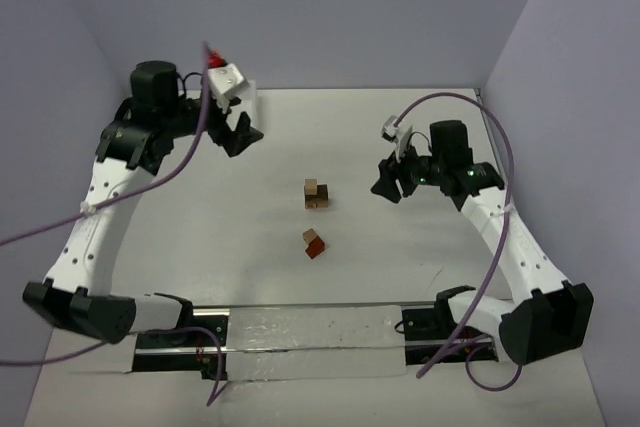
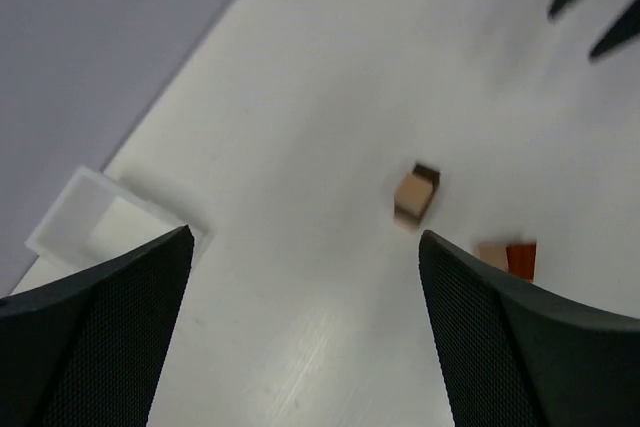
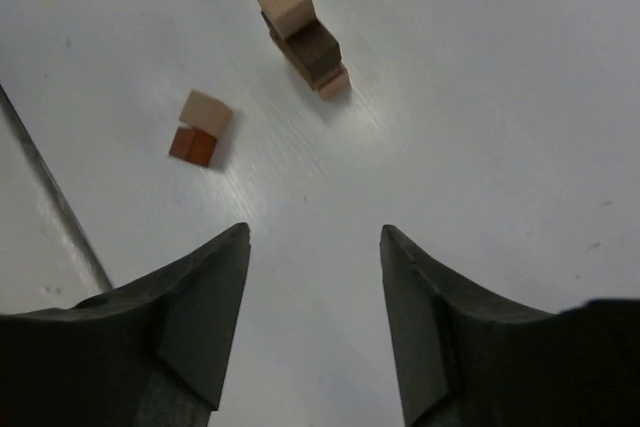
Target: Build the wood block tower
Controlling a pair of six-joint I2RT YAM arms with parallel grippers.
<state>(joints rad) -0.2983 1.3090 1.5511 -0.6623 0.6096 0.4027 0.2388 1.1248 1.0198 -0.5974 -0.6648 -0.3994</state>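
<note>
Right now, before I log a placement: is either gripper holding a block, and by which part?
Nothing is held: the left gripper and right gripper are both empty, well clear of the wood block tower.

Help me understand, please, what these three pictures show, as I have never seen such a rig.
This robot has a left arm and a right arm bolted to a table. The overhead picture looks down from behind them; the other two come from a camera on each wrist, with that arm's own dark fingers at the bottom. On the table stands a short stack of wooden blocks, and nearer the arms lie two loose blocks, one tan, one reddish-brown, side by side. A white bin shows in the left wrist view. The left end effector and the right end effector are open, holding nothing.
</note>
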